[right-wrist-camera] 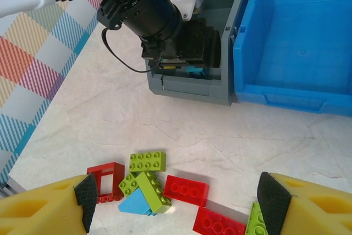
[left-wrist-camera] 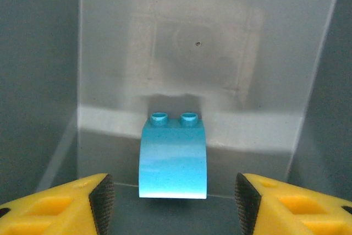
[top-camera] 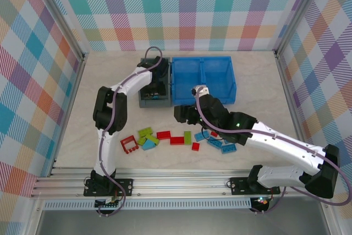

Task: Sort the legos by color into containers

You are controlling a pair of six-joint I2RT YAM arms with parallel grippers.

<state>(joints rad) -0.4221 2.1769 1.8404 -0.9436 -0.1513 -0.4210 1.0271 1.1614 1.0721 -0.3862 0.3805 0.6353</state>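
A light blue brick lies free in the grey bin at upper centre beneath the left gripper, jaws parted and empty, so the drop seems done and next the right gripper, wide and empty, should pick from the legos at lower centre.

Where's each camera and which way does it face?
Top external: above, behind the bases, looking down on the small grey plastic bin, divided bright blue plastic bin and red, blue, green legos; both arms show.
Left wrist: inside the grey bin, facing a light blue sloped brick; left gripper open.
Right wrist: well above the legos, facing both bins; right gripper open.
Shared: top and right wrist show the left arm at that bin.
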